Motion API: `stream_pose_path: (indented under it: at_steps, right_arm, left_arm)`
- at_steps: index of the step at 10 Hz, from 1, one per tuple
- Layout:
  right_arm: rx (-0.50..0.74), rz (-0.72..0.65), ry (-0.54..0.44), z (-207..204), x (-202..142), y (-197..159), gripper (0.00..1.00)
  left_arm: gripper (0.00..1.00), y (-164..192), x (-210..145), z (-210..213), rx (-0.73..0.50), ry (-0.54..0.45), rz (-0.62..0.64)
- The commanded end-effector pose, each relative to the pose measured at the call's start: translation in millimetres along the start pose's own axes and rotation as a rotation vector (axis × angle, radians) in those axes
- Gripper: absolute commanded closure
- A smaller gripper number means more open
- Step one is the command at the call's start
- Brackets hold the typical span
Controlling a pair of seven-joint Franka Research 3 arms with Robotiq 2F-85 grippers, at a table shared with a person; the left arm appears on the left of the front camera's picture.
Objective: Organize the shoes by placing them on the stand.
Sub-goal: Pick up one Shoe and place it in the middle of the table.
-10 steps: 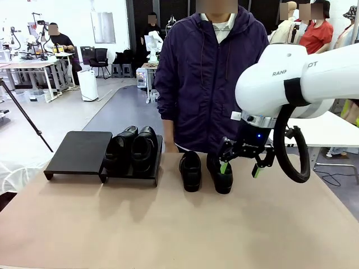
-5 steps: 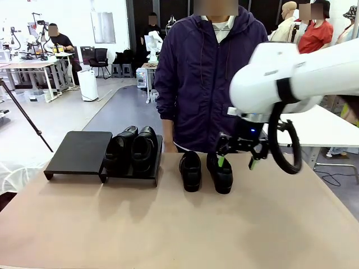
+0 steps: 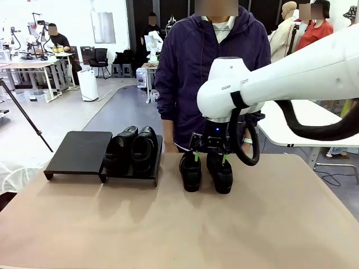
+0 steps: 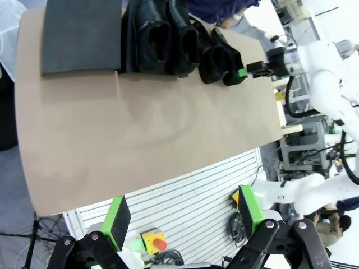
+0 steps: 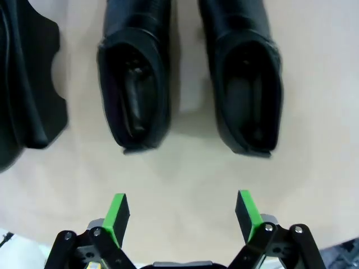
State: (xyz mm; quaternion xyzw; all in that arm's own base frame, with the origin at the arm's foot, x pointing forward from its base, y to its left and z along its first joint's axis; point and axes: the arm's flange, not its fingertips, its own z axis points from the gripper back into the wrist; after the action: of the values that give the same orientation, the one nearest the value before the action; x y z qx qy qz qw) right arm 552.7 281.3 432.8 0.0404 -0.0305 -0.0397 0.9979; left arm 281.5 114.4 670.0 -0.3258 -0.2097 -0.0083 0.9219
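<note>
Spread wide, the right end effector [image 3: 210, 158] hangs near the heels of two shoes [image 3: 191, 171] on the tabletop [image 3: 168, 224]; the left end effector [image 4: 182, 212] is spread too.

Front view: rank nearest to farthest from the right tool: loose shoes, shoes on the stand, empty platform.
1. Two loose glossy black leather loafers on the table, by the right tool; too close to separate.
2. Matching loafer pair on the right matte-black platform, leftward.
3. Empty left platform, farthest left.

left platform [image 3: 81, 150] free (shoes [image 3: 133, 147] fill right platform [image 3: 130, 174])
</note>
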Motion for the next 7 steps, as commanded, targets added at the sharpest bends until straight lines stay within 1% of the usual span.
stream_pose_path:
  at_steps: [1,4,7]
  right_arm:
    - [-0.007,-0.026,0.001,-13.2,26.0,22.5,0.0]
    - [-0.033,-0.086,-0.031,-37.2,47.2,27.2,0.0]
    - [-0.04,-0.119,-0.04,-45.7,53.5,25.1,0.0]
  left_arm:
    - [0.0,1.0,-1.2,1.2,-0.002,0.002,-0.021]
    - [0.0,1.0,-1.2,1.2,-0.002,0.002,-0.021]
    - [0.0,1.0,-1.2,1.2,-0.002,0.002,-0.021]
